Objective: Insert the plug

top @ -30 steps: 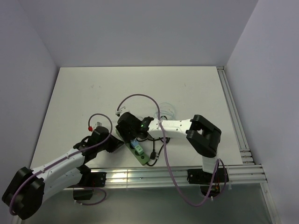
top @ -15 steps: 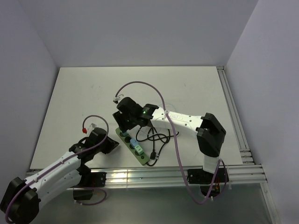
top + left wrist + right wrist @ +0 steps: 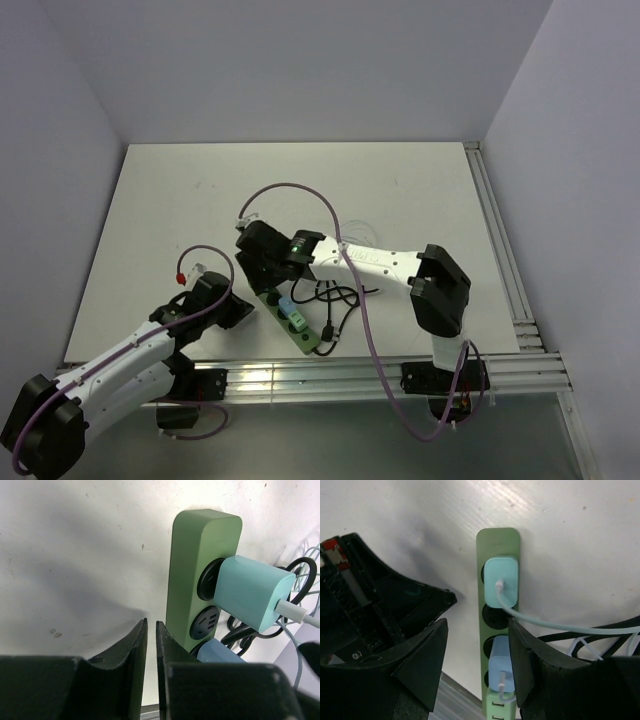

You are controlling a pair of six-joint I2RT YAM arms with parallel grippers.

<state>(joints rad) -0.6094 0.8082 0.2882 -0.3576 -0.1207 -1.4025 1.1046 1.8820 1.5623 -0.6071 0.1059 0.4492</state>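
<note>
1. Right wrist view: my right gripper [image 3: 477, 630] is spread wide, with nothing between its two black fingers. It hangs over the long green plastic power strip [image 3: 499, 542], which lies flat on the white table [image 3: 580, 540].
2. Task item: the teal cube-shaped charger plug [image 3: 501, 582] sits on the socket nearest the strip's rounded end. Its thin white cable [image 3: 555, 626] runs off toward my right-hand finger.
3. Along the strip from there comes one bare round black socket [image 3: 495, 616], then a light blue plug [image 3: 500, 667].
4. Left wrist view: my left gripper [image 3: 151, 630] is pinched almost together, leaving only a thin slit, and it clasps nothing. It is low on the table just beside the strip's long edge; I cannot tell whether it touches.
5. Only this side-on view shows how the teal plug stands. Its body rises off the strip face at a slight tilt. I cannot tell whether the prongs are fully home.
6. It also shows loops of black cable [image 3: 235, 630] behind the strip, which the right wrist view barely catches.
7. The right wrist view shows my left arm's dark housing from above, close beside the strip.
8. Top view: both arms meet at the strip near the table's near edge. The wrists hide the fingers there, so grip state cannot be read from it.
</note>
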